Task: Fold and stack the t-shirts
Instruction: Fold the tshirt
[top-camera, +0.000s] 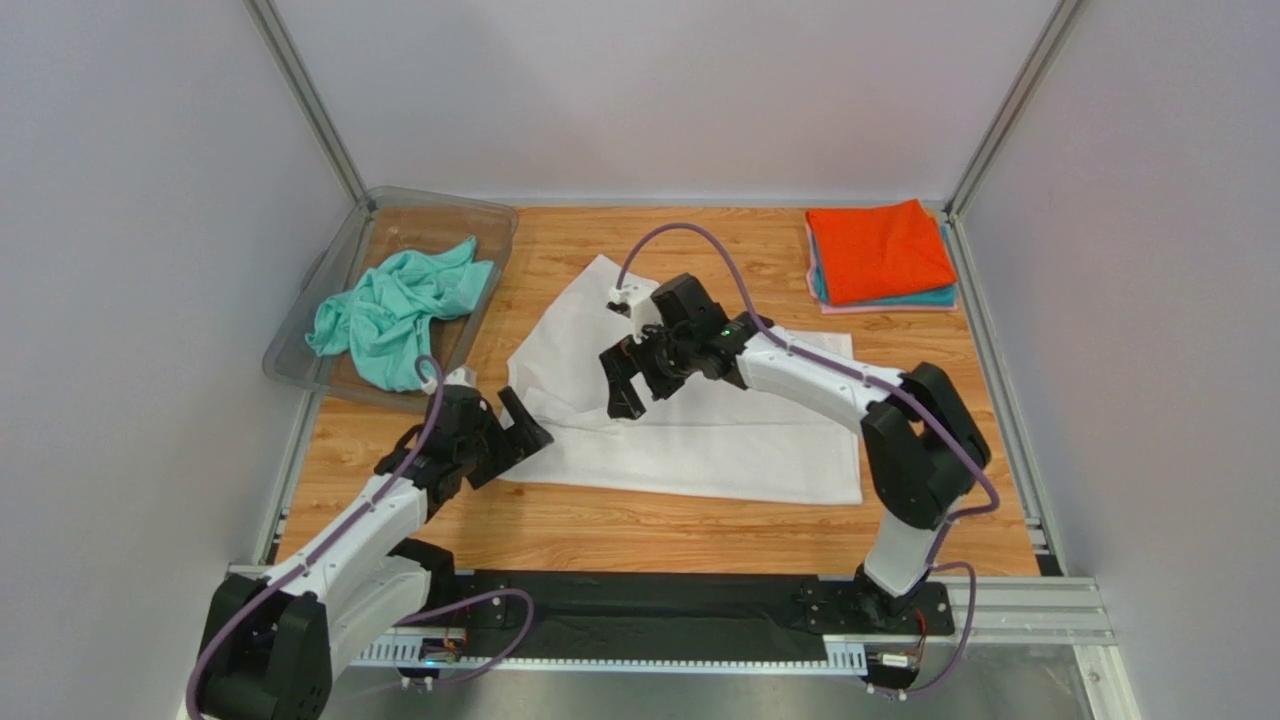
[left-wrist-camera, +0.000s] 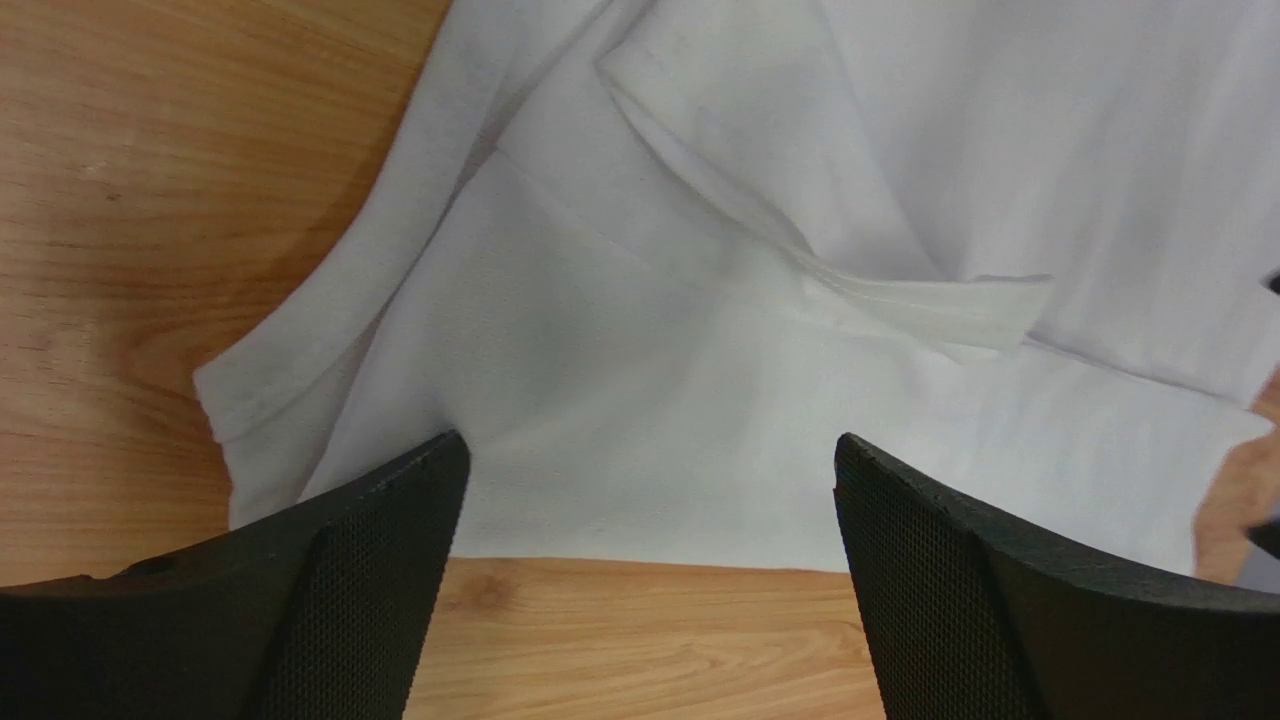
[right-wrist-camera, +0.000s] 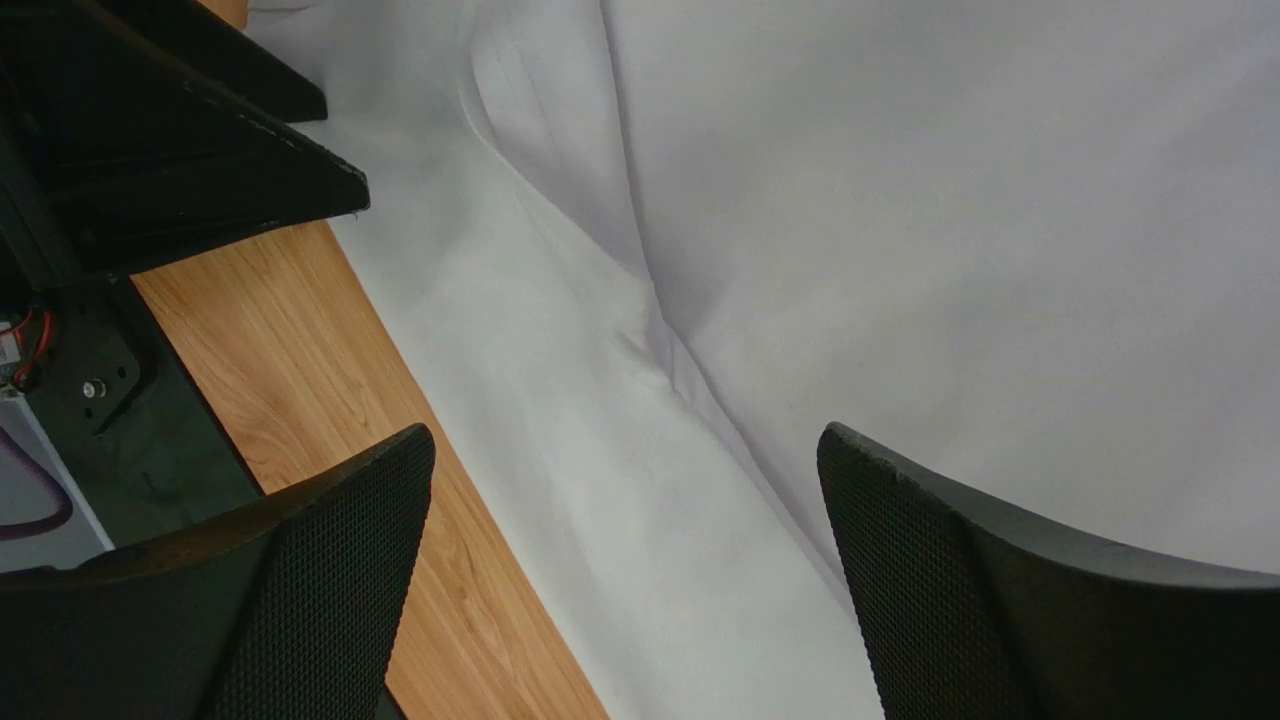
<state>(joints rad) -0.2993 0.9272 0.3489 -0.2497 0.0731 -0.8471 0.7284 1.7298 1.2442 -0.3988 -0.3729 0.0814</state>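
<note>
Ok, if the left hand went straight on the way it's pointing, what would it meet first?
Probably the white t-shirt, its near edge lying just ahead of the open left hand.

White tee (top-camera: 706, 435) spread ctr — mint (top-camera: 394, 308) crumpled L, orange (top-camera: 879, 251) folded R

The counter (top-camera: 661, 525) is a pale wood-grain board. A large white t-shirt (top-camera: 721, 428) lies spread across its middle. Most of it is flat, but its left part is folded and creased, and a sleeve hem there rests on bare wood. Left of the white t-shirt and further back, a clear plastic tray (top-camera: 406, 225) sits at an angle near it, against the counter's left edge. Just behind the white t-shirt's right end, in the far corner, sits a stack of folded t-shirts (top-camera: 879, 252), the orange one uppermost.
</note>
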